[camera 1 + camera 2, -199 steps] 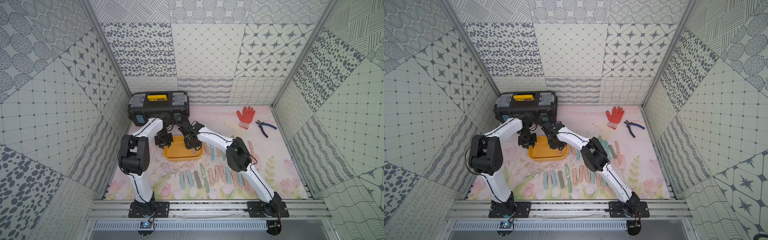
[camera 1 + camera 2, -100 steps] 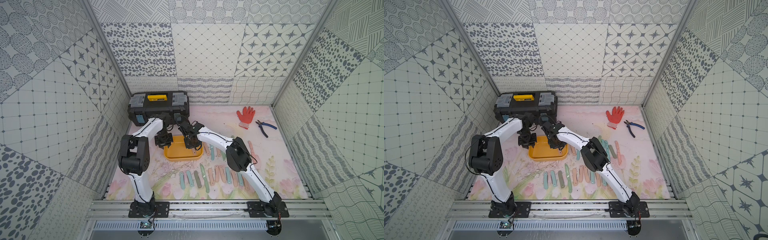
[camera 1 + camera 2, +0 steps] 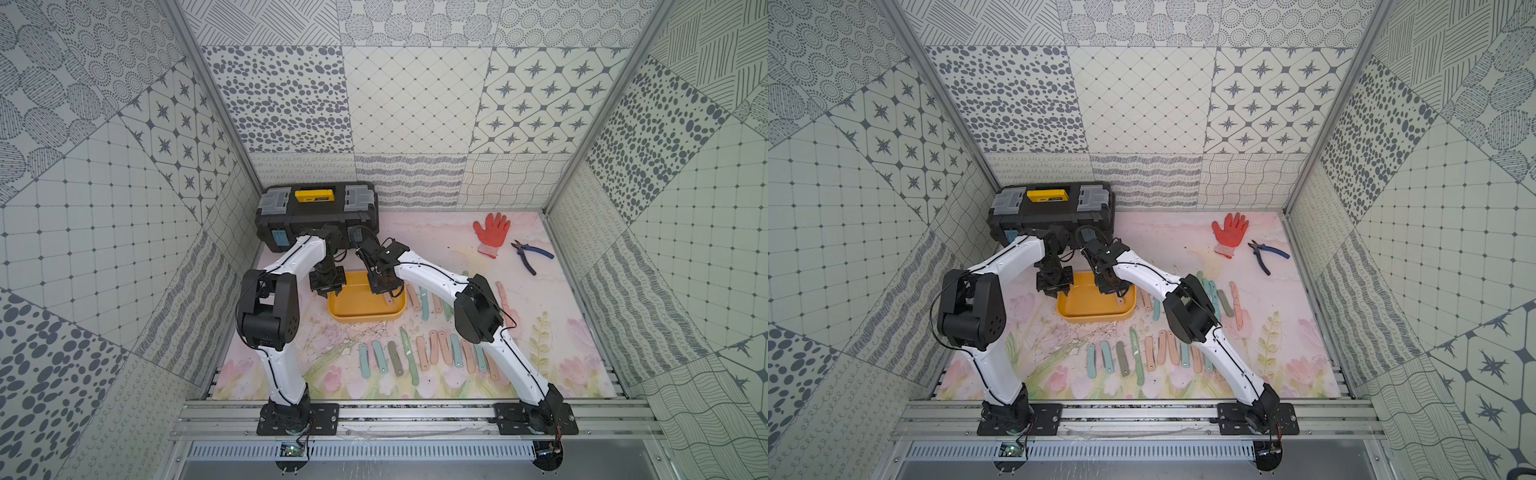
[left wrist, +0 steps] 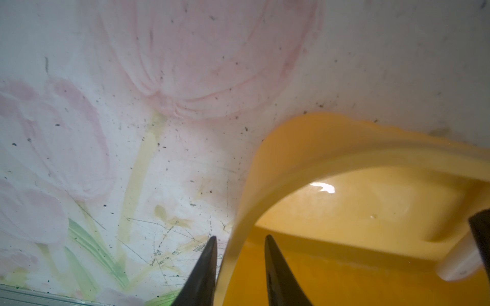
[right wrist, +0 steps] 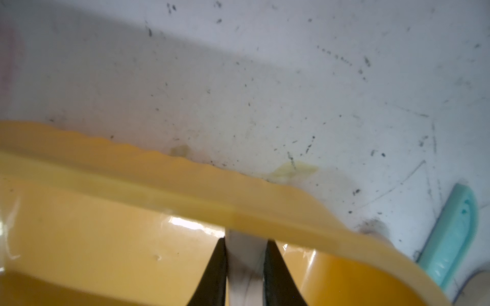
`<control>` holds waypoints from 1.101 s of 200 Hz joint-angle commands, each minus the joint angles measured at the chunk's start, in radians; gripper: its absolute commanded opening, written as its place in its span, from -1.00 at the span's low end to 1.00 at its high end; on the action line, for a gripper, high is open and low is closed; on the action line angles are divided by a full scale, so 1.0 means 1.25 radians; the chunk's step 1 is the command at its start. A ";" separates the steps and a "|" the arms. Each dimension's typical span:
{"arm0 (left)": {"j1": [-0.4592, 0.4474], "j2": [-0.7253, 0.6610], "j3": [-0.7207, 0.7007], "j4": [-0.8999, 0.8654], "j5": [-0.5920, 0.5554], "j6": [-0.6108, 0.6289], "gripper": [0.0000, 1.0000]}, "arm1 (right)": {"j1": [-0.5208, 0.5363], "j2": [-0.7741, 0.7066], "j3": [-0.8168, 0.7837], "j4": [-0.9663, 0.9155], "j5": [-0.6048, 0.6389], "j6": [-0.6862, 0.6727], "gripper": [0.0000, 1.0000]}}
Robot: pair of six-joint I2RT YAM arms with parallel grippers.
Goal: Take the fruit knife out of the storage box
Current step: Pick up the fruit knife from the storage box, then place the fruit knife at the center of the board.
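Right gripper (image 5: 245, 239) pinches pale flat fruit knife (image 5: 245, 261), left gripper (image 4: 240, 236) nips shallow yellow plastic storage box (image 4: 344, 148) wall; rim ahead may snag knife

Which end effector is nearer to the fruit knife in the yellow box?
Right. The right end effector grips the fruit knife inside the storage box; the left end effector straddles the box's rim, apart from the knife.
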 commanded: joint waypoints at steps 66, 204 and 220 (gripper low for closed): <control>-0.002 -0.012 -0.002 -0.007 0.004 -0.001 -0.40 | 0.000 -0.064 0.053 -0.031 0.015 -0.018 -0.58; -0.001 -0.010 -0.003 -0.007 0.002 0.000 -0.40 | -0.096 -0.491 -0.461 0.144 0.012 -0.060 -0.58; -0.001 -0.009 -0.003 -0.006 0.003 0.000 -0.40 | -0.122 -0.539 -0.530 0.158 0.016 -0.066 -0.58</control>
